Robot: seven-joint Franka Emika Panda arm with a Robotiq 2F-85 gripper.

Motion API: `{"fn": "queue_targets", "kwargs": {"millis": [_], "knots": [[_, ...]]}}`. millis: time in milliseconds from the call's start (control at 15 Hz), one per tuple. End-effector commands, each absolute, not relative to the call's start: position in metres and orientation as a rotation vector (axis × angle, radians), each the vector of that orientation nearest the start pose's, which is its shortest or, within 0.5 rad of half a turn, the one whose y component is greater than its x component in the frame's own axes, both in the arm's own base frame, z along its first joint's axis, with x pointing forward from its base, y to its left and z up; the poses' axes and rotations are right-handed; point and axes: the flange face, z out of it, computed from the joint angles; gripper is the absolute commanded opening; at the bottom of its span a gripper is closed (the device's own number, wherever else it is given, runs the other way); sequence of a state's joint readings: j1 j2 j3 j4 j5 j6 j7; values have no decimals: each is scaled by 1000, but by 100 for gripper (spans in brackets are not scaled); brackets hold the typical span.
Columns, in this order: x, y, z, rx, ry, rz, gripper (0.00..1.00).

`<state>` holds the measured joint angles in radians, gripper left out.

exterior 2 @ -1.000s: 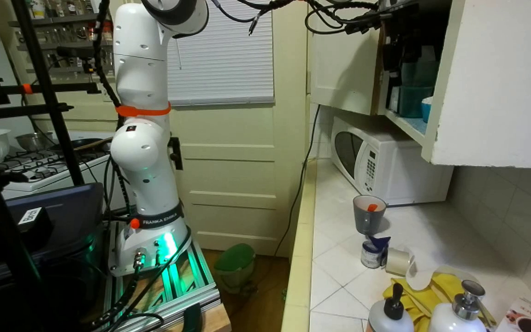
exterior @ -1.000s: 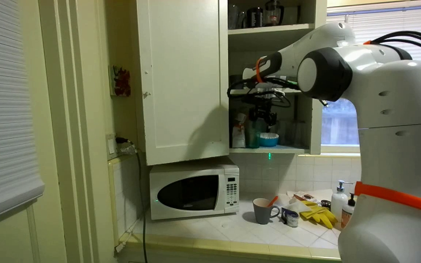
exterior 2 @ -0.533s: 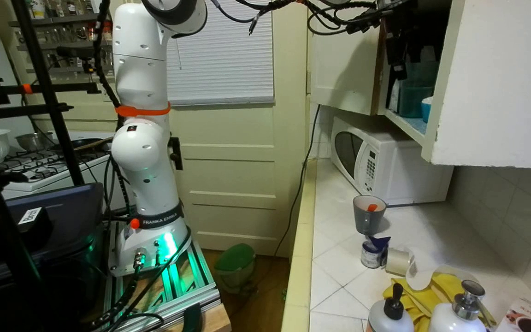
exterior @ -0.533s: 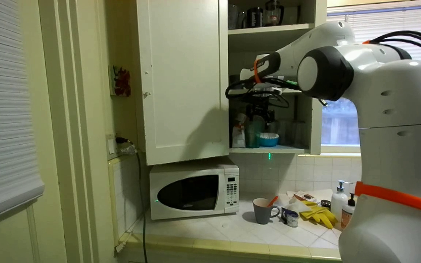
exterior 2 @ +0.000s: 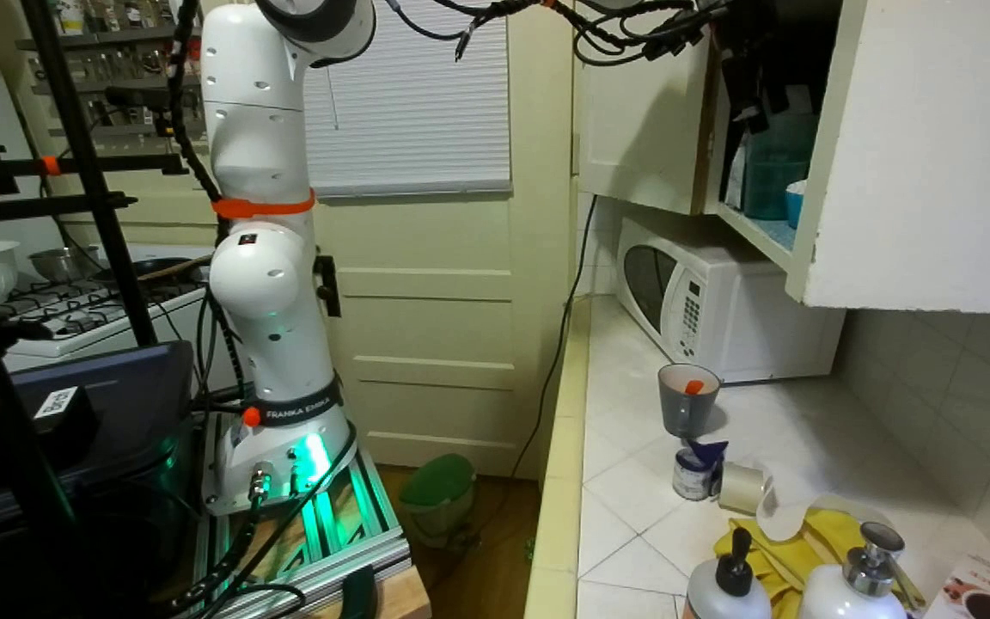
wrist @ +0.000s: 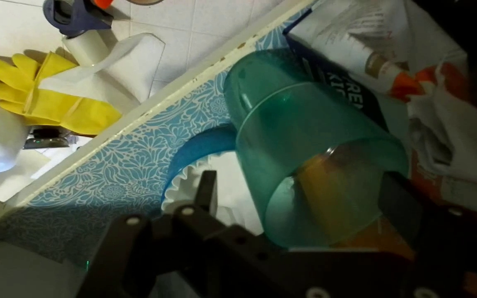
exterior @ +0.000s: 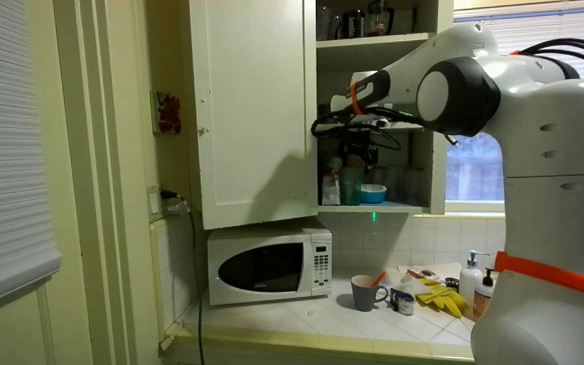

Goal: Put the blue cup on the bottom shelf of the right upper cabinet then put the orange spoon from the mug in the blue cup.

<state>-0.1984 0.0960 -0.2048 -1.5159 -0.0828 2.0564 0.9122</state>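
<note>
Blue cup (wrist: 298,132): upright on the bottom shelf (wrist: 114,174) of the right upper cabinet (exterior: 439,167), its mouth facing you in the wrist view; the placing half looks done

Gripper (wrist: 299,178): fingers spread to either side of the cup's mouth, released, nothing held; a gap shows on the side of the blue dish (wrist: 199,145); on the side of the white bag (wrist: 358,37) you cannot tell whether the finger touches

Step in hand: probably clearing the cup; with the jaws wide, ease straight along its wall until both tips pass the rim, then back out; go gently, since a tumbler this slim could tip or ride up on one finger

Blue dish: just beside the cup, contact unclear; mind the finger near it, which could snag the white frilled lining (wrist: 234,174)

White bag: near the cup, opposite the dish; avoid twisting the wrist into it

Middle shelf (exterior: 407,128): higher than the fingers; rise no more than you need

Mug (exterior: 364,299): on the counter (exterior: 317,324), well below; the orange spoon (exterior: 378,278) leans in it, upper end over the rim; that transfer is not yet done, and will want a careful pinch
</note>
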Motion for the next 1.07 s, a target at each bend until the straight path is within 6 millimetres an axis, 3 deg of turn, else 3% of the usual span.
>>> {"fn": "queue_targets", "kwargs": {"millis": [0, 533, 867, 1000], "knots": [[553, -225, 654, -2472, 1793, -743, 100], [488, -193, 666, -2463, 1664, -807, 100], [443, -195, 639, -2451, 1620, -672, 100], [431, -205, 623, -2450, 1594, -618, 100]]}}
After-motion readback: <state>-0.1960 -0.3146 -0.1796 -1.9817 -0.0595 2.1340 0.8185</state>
